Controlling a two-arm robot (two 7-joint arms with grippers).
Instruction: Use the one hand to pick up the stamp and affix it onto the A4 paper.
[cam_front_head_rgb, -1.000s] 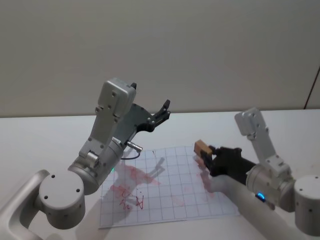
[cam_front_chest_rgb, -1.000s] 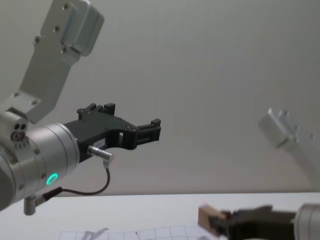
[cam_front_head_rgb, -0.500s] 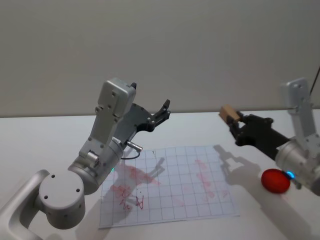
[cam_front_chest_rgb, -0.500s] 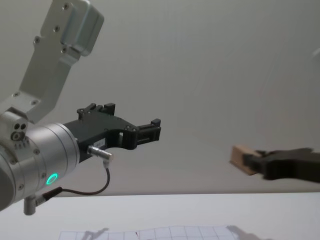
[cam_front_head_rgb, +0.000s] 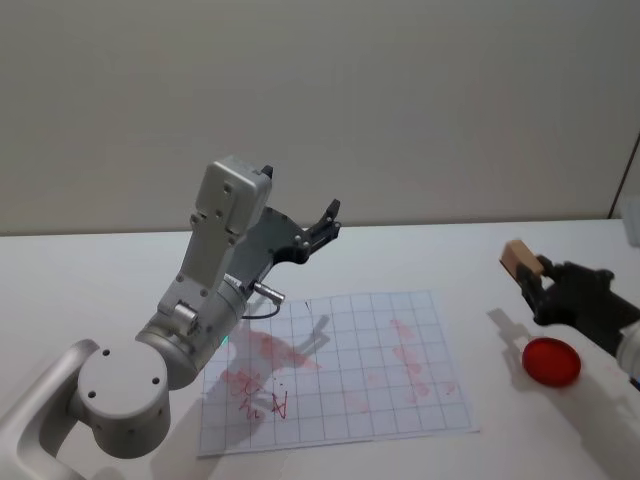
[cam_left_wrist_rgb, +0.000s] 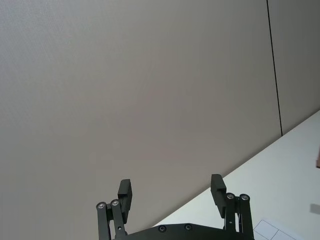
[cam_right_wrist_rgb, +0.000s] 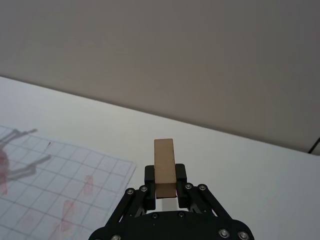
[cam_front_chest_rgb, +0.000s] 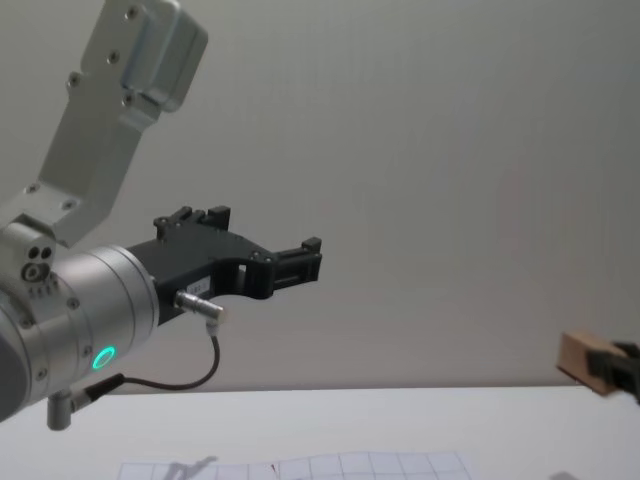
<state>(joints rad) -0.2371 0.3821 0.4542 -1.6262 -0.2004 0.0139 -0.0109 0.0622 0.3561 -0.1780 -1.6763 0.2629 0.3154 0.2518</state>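
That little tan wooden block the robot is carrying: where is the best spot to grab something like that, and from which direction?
Grip the small tan wooden block across its two long flat sides at one end, coming at it end-on, as the right gripper does now. Those parallel faces seat squarely between the fingers, and the underside stays free, probably for pressing onto the white gridded paper.

Stamp (cam_front_head_rgb: 516, 258) right of A4 paper (cam_front_head_rgb: 340, 370), above table (cam_front_head_rgb: 90, 270).
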